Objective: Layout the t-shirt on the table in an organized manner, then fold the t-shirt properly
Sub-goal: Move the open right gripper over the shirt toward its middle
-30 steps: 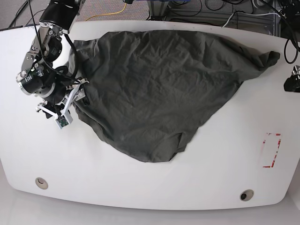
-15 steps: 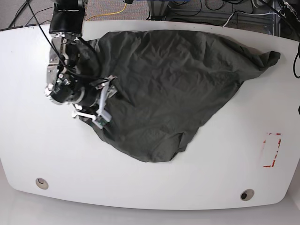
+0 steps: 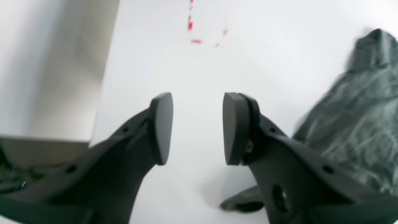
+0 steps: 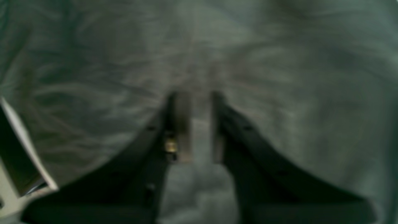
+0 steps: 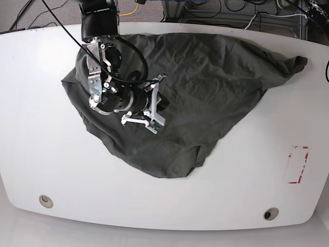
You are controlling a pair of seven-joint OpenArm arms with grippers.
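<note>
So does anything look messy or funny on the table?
Yes. The t-shirt is not flat: it lies crumpled in a lopsided heap, wrinkled, one corner trailing toward the far right edge of the table. The right hand is low over it, above the cloth. Nothing looks torn or spilled.

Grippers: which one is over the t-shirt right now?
The right gripper: dark t-shirt fills its wrist view. The left gripper has only bare white table between its fingers, cloth off to one side.
</note>
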